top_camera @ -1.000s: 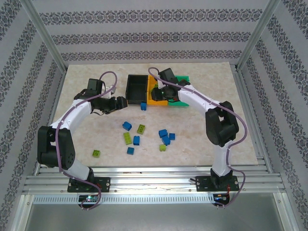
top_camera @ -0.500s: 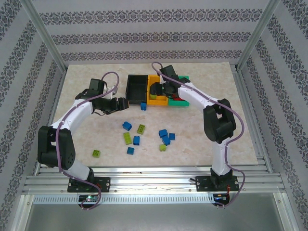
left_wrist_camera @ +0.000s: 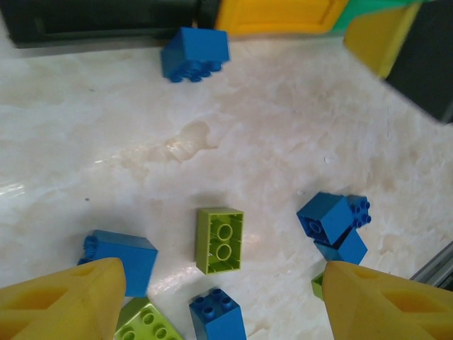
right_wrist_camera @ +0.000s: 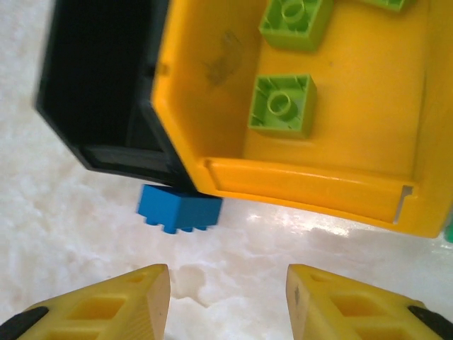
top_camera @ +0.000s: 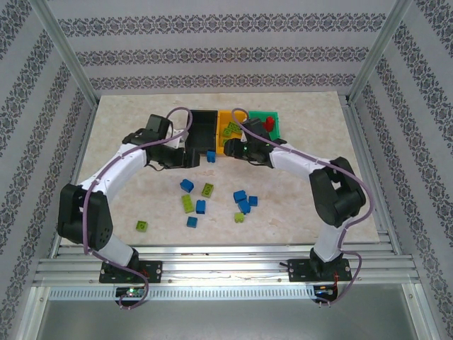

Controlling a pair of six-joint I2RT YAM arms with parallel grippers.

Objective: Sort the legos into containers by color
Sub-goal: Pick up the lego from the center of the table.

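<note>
Where the pale marbled table (top_camera: 318, 191) sits inside a metal frame (top_camera: 67, 57) and striped wallpaper walls (top_camera: 212, 53), three bins stand in a row at the far middle. The black bin (top_camera: 204, 124), yellow bin (top_camera: 228, 131) and green bin (top_camera: 263, 119) stand side by side, tops up, with their long sides running away from the arms.

Lime bricks (right_wrist_camera: 283, 105) lie studs-down in the yellow bin, and a red brick (top_camera: 269, 125) is in the green bin. Loose bricks (top_camera: 205, 190), blue and lime, are scattered mid-table. One blue brick (right_wrist_camera: 178, 209) sits just at the black bin's near corner.

Left end effector (left_wrist_camera: 223, 290): wide, empty. Right end effector (right_wrist_camera: 226, 290): partly spread, empty.
</note>
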